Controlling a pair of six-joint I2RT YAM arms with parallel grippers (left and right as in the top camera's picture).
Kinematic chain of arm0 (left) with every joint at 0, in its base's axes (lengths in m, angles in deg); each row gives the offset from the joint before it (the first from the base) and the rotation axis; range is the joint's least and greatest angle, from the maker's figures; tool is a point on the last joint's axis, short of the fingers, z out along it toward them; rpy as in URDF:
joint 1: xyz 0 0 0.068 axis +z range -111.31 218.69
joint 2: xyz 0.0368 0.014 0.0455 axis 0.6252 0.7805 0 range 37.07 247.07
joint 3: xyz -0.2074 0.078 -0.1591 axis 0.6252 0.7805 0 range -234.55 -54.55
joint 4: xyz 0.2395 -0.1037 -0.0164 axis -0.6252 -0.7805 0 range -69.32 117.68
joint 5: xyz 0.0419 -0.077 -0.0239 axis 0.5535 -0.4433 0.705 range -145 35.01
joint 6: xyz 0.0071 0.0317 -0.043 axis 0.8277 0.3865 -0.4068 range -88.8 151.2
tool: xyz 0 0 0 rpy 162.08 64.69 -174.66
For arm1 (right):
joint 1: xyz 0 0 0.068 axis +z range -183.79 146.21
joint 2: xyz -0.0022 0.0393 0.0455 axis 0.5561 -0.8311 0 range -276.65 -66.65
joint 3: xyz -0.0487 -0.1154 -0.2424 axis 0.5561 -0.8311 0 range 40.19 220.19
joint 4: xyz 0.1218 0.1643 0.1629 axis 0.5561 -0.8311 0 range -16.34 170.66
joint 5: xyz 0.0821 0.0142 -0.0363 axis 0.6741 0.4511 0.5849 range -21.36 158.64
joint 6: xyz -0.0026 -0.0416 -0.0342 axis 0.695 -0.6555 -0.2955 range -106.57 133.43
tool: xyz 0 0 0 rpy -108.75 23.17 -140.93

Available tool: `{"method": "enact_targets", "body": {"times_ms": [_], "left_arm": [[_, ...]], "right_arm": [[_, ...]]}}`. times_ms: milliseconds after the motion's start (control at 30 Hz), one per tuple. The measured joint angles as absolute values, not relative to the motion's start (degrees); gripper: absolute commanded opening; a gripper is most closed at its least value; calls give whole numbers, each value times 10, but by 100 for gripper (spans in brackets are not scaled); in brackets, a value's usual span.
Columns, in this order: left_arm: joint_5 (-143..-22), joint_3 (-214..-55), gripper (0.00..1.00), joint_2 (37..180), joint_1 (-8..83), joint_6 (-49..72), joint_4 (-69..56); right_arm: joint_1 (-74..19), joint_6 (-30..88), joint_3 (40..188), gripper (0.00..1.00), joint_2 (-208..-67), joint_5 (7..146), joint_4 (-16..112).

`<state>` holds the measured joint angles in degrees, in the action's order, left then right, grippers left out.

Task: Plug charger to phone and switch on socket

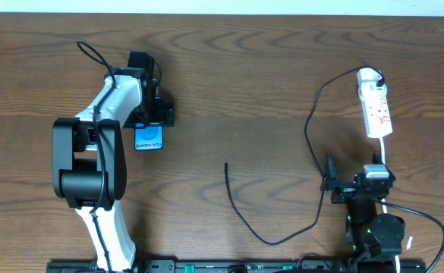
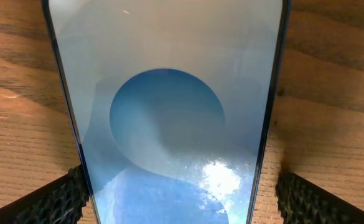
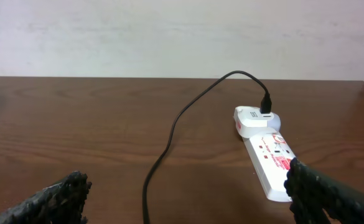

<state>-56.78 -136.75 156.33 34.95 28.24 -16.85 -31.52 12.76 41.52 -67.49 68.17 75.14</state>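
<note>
- Hovering over the phone (image 1: 149, 139), the left gripper (image 2: 182, 208) has its fingers (image 2: 51, 199) spread wide, one either side of the blue screen, not clamped.
- Right gripper (image 3: 188, 199): fingers wide apart, gripping nothing; the socket (image 3: 269, 165) lies just ahead, by its right finger.
- A white adapter (image 3: 254, 118) sits plugged into the socket's far end, and the charger (image 1: 313, 129) runs from it.
- The charger's plug tip (image 1: 226, 165) lies loose on the table (image 1: 229, 83), between the two grippers, well apart from the phone.
</note>
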Motion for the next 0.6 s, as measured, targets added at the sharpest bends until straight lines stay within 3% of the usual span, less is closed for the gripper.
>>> {"method": "enact_targets", "body": {"times_ms": [367, 600], "left_arm": [[-568, -1367, 100, 1563, 349, 283, -169], [-568, -1367, 95, 1563, 349, 282, -168]], "right_arm": [[-315, 128, 415, 99, -675, 682, 751], [-315, 128, 415, 99, -675, 682, 751]]}}
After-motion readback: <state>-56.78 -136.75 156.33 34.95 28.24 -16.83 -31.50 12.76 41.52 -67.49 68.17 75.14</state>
